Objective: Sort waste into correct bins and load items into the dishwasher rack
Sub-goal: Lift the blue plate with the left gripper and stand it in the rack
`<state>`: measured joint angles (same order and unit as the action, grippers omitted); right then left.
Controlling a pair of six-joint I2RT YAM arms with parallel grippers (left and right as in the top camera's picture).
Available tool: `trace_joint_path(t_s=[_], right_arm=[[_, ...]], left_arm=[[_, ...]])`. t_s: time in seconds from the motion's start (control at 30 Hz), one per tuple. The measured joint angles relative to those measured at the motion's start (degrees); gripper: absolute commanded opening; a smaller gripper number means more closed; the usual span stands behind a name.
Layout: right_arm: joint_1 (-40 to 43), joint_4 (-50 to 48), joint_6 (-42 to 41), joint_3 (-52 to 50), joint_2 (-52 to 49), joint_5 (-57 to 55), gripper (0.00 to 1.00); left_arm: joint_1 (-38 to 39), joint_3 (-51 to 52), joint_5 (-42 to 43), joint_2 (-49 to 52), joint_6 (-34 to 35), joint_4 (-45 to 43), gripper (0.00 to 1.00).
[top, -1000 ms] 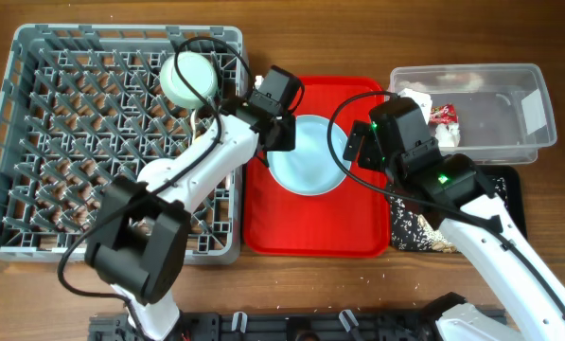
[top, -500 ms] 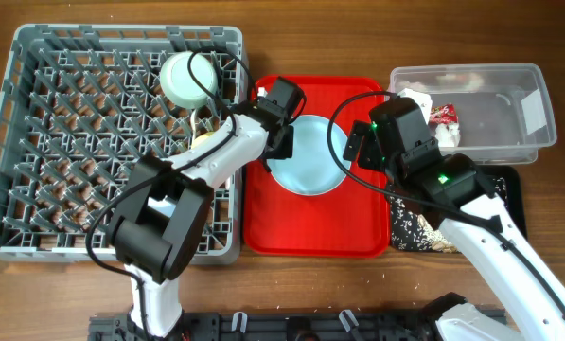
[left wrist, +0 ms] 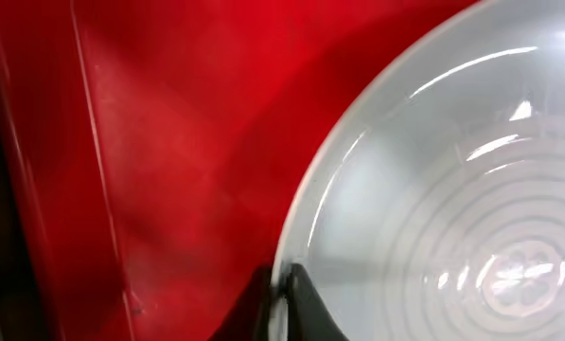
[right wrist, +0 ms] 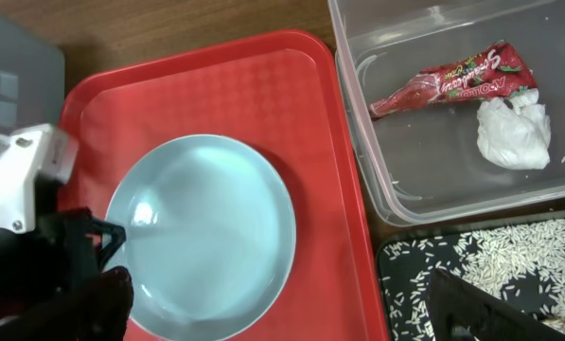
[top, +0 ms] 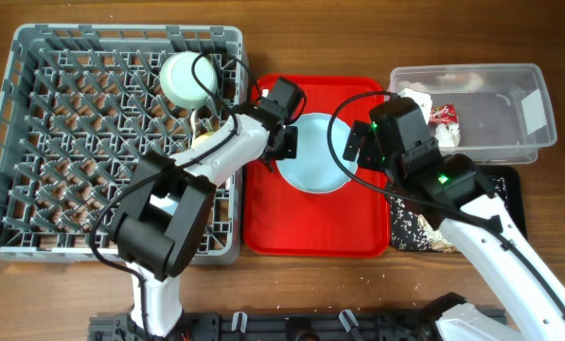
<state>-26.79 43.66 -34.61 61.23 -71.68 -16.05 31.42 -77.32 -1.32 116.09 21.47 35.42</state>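
Left hand was clenched on the left rim of the pale blue plate, which lay on the red tray at centre frame. Thin, stiff, glossy plastic by the look of it: light but slick, so that edge pinch was the sensible hold, kept deep. Right hand hung released, wide, above the tray's right side

rack left, bowl in its far-right part | serving tray centre, plate on it | tub far right, wrapper and tissue inside | shallow tray near of tub, rice grains in it
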Motion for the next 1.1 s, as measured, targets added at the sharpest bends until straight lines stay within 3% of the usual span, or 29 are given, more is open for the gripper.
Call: trace_joint_path(t_s=[0.2,0.33,0.43,0.53,0.73,1.1], right_arm=[[0.00,-0.02,0.00,0.00,0.00,0.00,1.00],[0.00,0.00,0.00,0.00,0.00,0.00,1.00],[0.00,0.00,0.00,0.00,0.00,0.00,1.00],[0.00,0.00,0.00,0.00,0.00,0.00,1.00],[0.00,0.00,0.00,0.00,0.00,0.00,1.00],[0.00,0.00,0.02,0.00,0.00,0.00,1.00]], left_arm=[[-0.87,-0.92,-6.75,-4.00,0.02,2.86,0.04],[-3.69,-2.45,-19.93,-25.42,-1.05,6.23,0.04],[-5.79,-4.63,-24.74,-41.94,-8.55,2.54,0.04],[-10.93,-4.74,-26.58,-48.48,-18.23,2.12,0.04],[-22.01,-4.68,-33.55,-43.67,-31.41,3.56,0.04],[-22.45,-4.48,-56.19,-22.64,-54.29,-9.01,0.04]])
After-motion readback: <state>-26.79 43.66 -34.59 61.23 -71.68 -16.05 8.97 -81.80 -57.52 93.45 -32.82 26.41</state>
